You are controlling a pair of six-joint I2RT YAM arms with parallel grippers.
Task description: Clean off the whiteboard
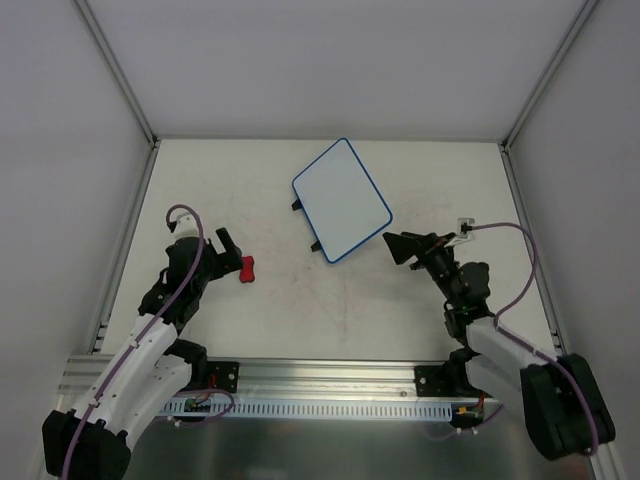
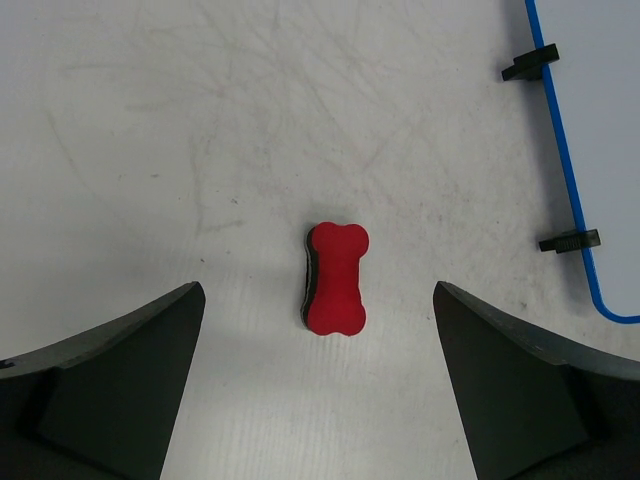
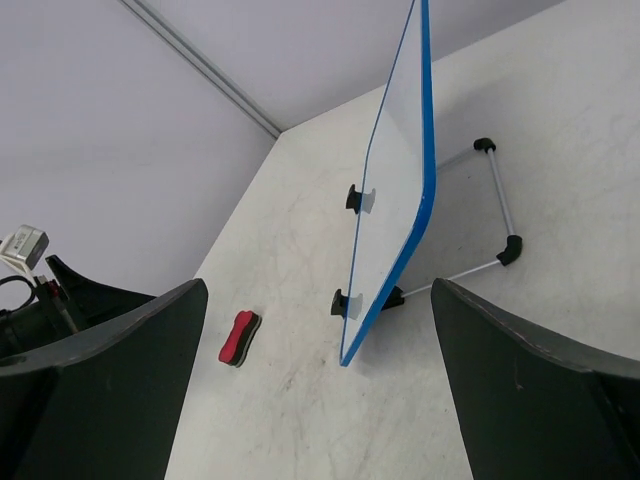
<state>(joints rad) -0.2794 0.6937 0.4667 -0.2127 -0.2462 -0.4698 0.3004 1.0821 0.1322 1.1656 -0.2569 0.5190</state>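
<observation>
One whiteboard [image 1: 341, 201] out there, and it sat far of centre, a touch to the right, turned at an angle on the worktop [image 1: 300, 320]. Flat white face, thin blue rim, rounded corners, and two small black tabs [image 1: 306, 225] counted on its left edge. From above it looked as if it lay flat. The right wrist view told more: the board stood tilted up, propped on a thin metal wire stand [image 3: 497, 195] with black corner joints behind it.

One eraser [image 1: 247, 269] too, small and bone-shaped, red on top over a dark layer, lying near and left of the board and well apart from it. The left wrist view had it right in the middle, on the worktop, with both tabs and a strip of blue rim at the frame's right edge.

Two arms, two claws. The left claw [image 1: 231, 252] was spread wide with nothing in it, the eraser just beyond its dark fingers. The right claw [image 1: 398, 248] was wide as well, holding nothing, near the board's near right corner but not touching.

The worktop was off-white and matte, scuffed with faint grey streaks.
</observation>
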